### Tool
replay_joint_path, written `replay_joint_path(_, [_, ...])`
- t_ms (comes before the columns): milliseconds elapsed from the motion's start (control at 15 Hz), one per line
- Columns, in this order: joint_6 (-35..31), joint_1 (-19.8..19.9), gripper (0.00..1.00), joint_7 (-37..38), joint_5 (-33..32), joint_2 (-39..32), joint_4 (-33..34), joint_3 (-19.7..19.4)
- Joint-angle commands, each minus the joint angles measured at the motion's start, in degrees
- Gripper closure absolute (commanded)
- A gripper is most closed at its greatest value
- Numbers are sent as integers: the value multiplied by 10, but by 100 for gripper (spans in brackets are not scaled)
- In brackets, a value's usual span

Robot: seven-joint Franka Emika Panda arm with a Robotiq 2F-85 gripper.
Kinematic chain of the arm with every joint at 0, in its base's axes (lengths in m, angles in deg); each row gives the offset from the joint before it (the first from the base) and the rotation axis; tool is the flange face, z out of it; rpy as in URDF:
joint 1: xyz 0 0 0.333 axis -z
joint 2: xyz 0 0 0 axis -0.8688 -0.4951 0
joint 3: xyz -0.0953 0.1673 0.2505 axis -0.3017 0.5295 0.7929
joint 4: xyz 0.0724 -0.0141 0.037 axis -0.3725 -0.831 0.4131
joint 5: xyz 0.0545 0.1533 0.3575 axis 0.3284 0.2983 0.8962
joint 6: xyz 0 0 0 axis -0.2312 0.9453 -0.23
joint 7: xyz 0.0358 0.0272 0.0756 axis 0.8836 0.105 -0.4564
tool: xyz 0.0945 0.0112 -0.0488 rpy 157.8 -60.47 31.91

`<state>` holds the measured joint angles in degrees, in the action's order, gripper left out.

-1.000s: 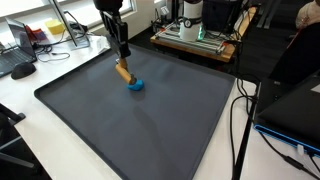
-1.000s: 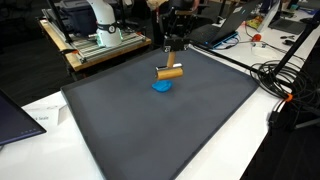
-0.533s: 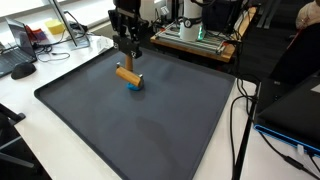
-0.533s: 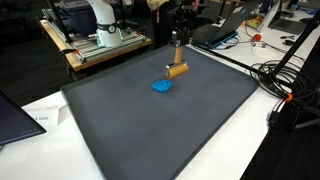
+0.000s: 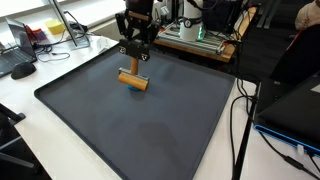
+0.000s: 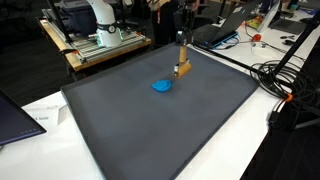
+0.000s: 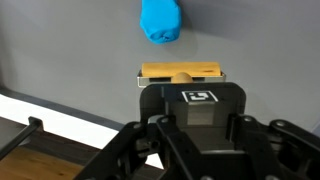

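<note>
Gripper (image 5: 134, 67) fingers are clamped narrowly on the tan wooden roller (image 5: 133, 80), high over the far part of the dark grey mat (image 5: 140, 135). Carry the roller level and clear of the small blue rounded piece (image 6: 162, 86) just beside it

Raised exterior views share mat (image 5: 150, 130), wrist behind gripper (image 7: 181, 80)

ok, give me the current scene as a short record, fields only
end effector: shut on the wooden roller
roller pose: tan, long side level, held across the fingers
roller contact with mat: none
blue object: lies on the mat, apart from the roller
mat: dark grey, flat, covers most of the tabletop
surroundings: cables beside the mat's edge
</note>
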<state>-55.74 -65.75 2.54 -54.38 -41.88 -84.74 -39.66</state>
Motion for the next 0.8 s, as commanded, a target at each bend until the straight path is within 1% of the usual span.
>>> replay_joint_path(0, [2, 2, 53, -1, 1, -1, 1, 1])
replay_joint_path(133, [2, 2, 53, -1, 1, -1, 1, 1])
replay_joint_path(200, [2, 2, 78, -1, 1, -1, 1, 1])
replay_joint_path(267, [-8, -4, 78, 29, -41, -1, -2, 0])
replay_joint_path(333, [-8, -8, 78, 29, -53, 0, -5, 3])
replay_joint_path(533, [1, -27, 78, 52, -132, -2, -7, 12])
replay_joint_path(733, [17, -47, 78, 51, -172, -5, -7, 26])
